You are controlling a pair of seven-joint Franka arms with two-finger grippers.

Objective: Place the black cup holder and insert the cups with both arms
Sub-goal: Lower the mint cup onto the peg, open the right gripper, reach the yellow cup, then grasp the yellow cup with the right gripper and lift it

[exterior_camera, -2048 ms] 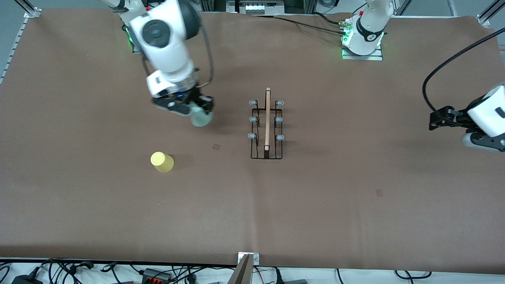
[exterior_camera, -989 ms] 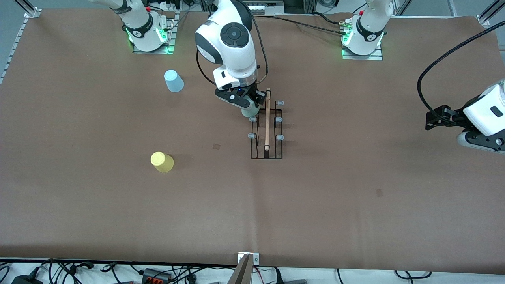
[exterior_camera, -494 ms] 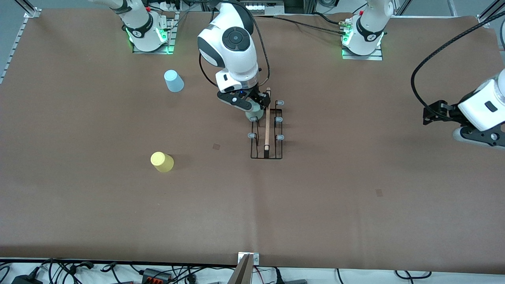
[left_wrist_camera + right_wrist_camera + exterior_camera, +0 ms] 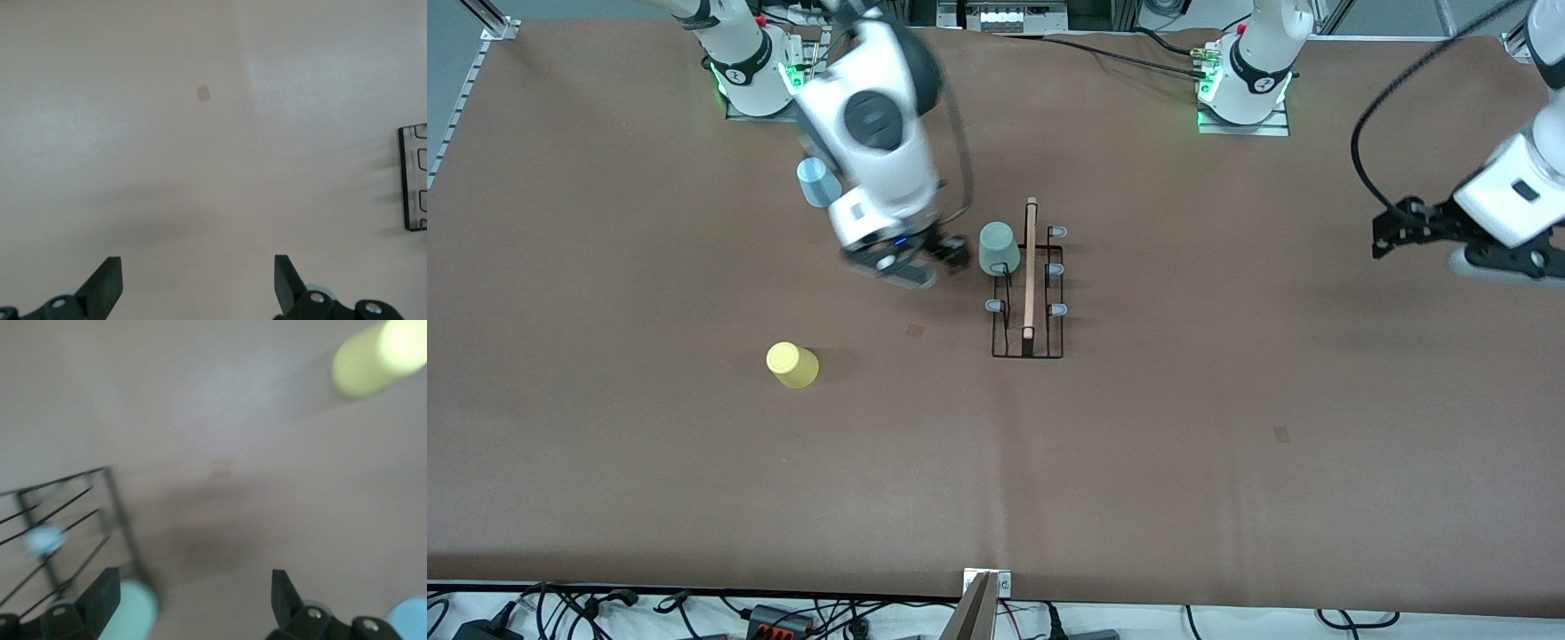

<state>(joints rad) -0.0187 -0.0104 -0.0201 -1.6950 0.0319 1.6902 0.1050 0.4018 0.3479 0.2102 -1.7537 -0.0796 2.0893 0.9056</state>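
grey-green cup (image 4: 999, 248) sits upside down on a peg of the black cup holder (image 4: 1029, 293); right gripper (image 4: 911, 264) beside it, jaws spread, empty; left gripper (image 4: 1392, 233) waits, jaws spread

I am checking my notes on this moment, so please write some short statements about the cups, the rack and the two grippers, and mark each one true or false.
1. The pale grey-green plastic cup sits on the thin black wire rack with a wooden rod. True.
2. The right gripper holds the grey-green cup. False: it is open and empty, over the table beside the rack.
3. The small yellow plastic cup stands on the brown table, apart from the rack. True.
4. The light blue plastic cup hangs on a peg of the rack. False: it is on the table near the right arm's base.
5. The left gripper is shut on a cup. False: it is open and empty, waiting toward the left arm's end of the table.
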